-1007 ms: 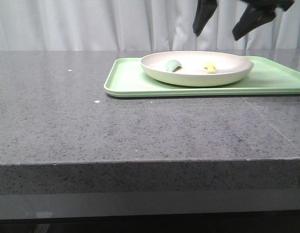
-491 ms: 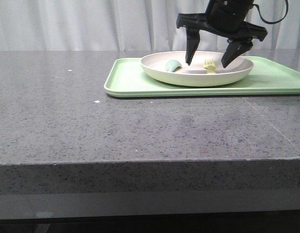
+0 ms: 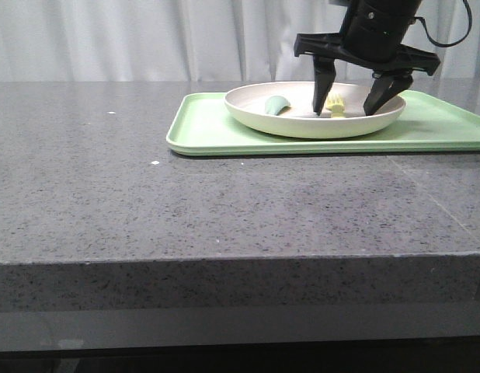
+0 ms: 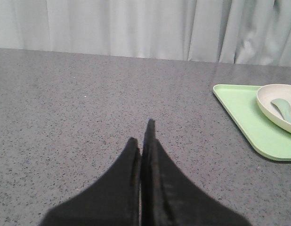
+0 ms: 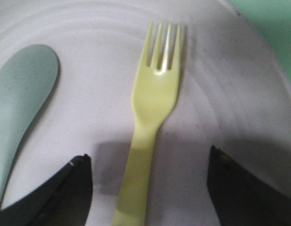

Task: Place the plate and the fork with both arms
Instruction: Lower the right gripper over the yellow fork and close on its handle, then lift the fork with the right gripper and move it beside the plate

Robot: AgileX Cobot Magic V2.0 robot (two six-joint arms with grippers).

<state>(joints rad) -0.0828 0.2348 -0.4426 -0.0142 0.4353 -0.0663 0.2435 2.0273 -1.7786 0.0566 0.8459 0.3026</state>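
Between the spread fingers of the right gripper lies the fork, flat on the floor of the plate, handle pointing back toward the wrist and tines pointing away. It looks like thin moulded plastic, so I judge it very light, fairly stiff, smooth and a bit slippery, the kind of thing that skates or flips if one finger arrives first. The handle, the narrow part just below the wider neck, is the sensible place to pinch, and that is the part sitting midway between the two fingers. The jaws stand wide apart, one on each side of the handle with clear plate showing on both sides, gripping nothing; the tips are down inside the rim, close to the plate's surface, though I cannot tell whether they touch it. Off to one side of the fork, outside the gripper's span, rests a grey-green spoon, also in the plate. The plate itself sits on a light-green tray on the grey counter. The left gripper hangs well apart from the tray, over bare counter, its fingers pressed together and holding nothing.
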